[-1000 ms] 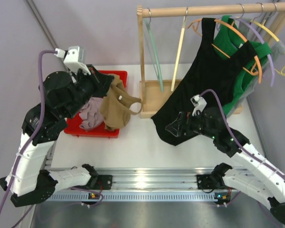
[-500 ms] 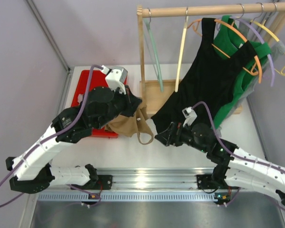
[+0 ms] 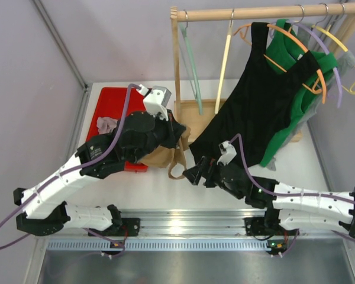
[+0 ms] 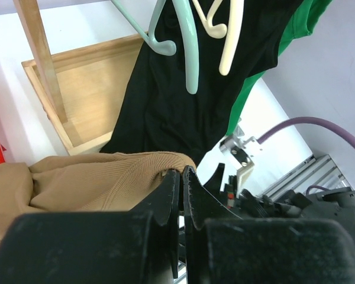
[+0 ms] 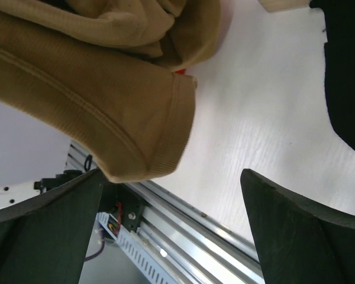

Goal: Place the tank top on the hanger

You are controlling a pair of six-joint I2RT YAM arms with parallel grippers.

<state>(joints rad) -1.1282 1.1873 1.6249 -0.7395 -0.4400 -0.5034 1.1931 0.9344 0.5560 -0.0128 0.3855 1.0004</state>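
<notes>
While the white table (image 3: 165, 183) fills most of the top view, the wooden rack (image 3: 248, 13) stands at its far right, its rail loaded with hangers. A large black garment (image 3: 254, 106) hangs from an orange hanger (image 3: 296, 44) on that rail and drapes down toward the table, with a green garment (image 3: 291, 127) behind it. At the far left lies a red tray (image 3: 109, 103).

The tank top (image 3: 165, 155) hangs bunched over the table just off the tray's near right corner, between the tray and the rack's base – one strap loop droops toward the table. The left gripper (image 4: 181, 174) is pinched tight on a fold of its tan fabric, the two fingers nearly meeting.

The hanger (image 3: 225, 65) hangs by its metal hook from the rail, between a pale green hanger (image 3: 192, 65) and the black garment, beyond the tank top and apart from it.

The right gripper (image 5: 170, 173) sits low over the table just right of the drooping strap – its fingers are spread wide, and the tank top's ribbed edge shows between them without being pinched. A small mauve-grey cloth (image 3: 106, 124) lies in the tray.
</notes>
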